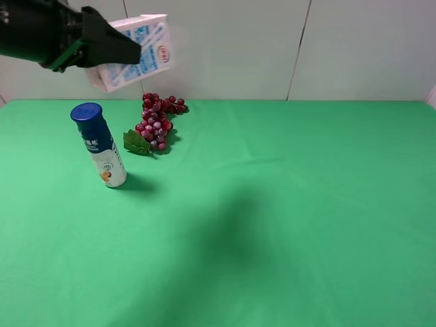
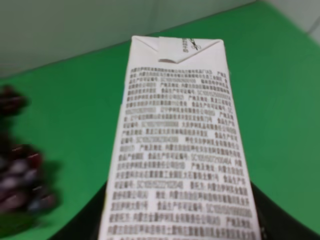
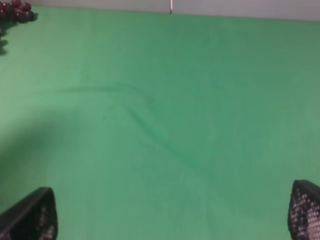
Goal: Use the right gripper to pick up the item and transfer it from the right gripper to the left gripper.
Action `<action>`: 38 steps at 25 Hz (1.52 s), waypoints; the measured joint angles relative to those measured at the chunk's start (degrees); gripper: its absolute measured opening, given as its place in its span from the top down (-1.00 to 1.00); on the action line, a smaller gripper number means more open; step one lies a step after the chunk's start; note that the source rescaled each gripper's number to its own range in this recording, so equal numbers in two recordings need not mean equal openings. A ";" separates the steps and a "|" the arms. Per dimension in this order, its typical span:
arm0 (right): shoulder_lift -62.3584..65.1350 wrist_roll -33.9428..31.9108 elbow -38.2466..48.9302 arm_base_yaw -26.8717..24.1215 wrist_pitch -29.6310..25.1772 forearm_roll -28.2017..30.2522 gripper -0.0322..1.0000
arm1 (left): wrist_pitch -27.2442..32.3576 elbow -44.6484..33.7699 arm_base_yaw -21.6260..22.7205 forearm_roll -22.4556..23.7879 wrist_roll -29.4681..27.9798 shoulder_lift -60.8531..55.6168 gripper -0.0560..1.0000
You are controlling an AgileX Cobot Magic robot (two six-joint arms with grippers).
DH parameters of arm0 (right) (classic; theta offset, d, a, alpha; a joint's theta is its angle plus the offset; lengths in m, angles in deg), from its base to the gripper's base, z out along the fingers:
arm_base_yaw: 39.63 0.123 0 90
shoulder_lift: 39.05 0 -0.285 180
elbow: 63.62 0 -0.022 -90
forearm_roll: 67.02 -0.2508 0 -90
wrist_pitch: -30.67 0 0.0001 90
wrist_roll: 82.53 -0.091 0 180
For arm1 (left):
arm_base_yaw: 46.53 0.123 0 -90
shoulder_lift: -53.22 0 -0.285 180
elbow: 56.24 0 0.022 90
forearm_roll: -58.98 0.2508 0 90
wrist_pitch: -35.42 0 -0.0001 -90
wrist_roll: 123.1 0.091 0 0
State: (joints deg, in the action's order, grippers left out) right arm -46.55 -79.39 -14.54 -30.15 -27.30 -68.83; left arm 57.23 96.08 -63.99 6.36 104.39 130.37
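A green cloth (image 1: 306, 204) lies spread before a white wall (image 1: 238, 48). At the far left, the left gripper (image 1: 126, 48) is clamped on the carton (image 1: 153, 41), holding it tilted in the air, higher than the bottle (image 1: 102, 146) and grapes (image 1: 157, 122). The right gripper (image 3: 170, 205) has its fingers spread wide, holding nothing.

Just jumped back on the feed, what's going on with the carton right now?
The left hand grips the white carton in the air over the back left of the green table. The right hand is open and empty above bare cloth, so the handover looks done. The blue-capped bottle and the grapes sit on the table below.
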 joint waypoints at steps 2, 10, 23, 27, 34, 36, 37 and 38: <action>0.00 0.00 0.00 0.00 0.00 0.00 -1.00 | -0.04 0.00 1.47 4.32 -2.80 -0.60 0.89; 0.00 0.00 0.00 0.00 0.00 0.00 -1.00 | 0.07 0.00 7.47 12.95 -8.09 -1.90 0.89; 0.00 0.00 0.00 0.00 0.00 0.00 -1.00 | -0.77 0.00 14.48 19.91 -8.46 -1.90 0.89; 0.00 0.00 0.00 0.00 -0.06 0.00 -1.00 | -1.97 -0.77 17.36 21.13 -8.69 -1.90 0.89; 0.00 0.00 0.00 0.00 -0.06 0.00 -1.00 | -8.17 -8.23 20.90 22.41 -8.44 -1.97 0.89; 0.00 0.00 0.00 0.00 -0.06 0.00 -1.00 | -10.13 -10.95 20.90 22.41 -7.85 -1.98 0.89; 0.00 0.00 0.00 0.00 -0.06 0.00 -1.00 | -11.20 -12.45 20.90 22.41 -7.75 -2.02 0.89; 0.00 0.00 0.00 0.00 -0.06 0.00 -1.00 | -12.34 -13.89 20.90 22.41 -7.75 -2.02 0.89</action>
State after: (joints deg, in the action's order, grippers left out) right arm -46.55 -79.39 -14.54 -30.15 -27.36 -68.83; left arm 44.88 82.19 -43.09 28.77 96.64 128.35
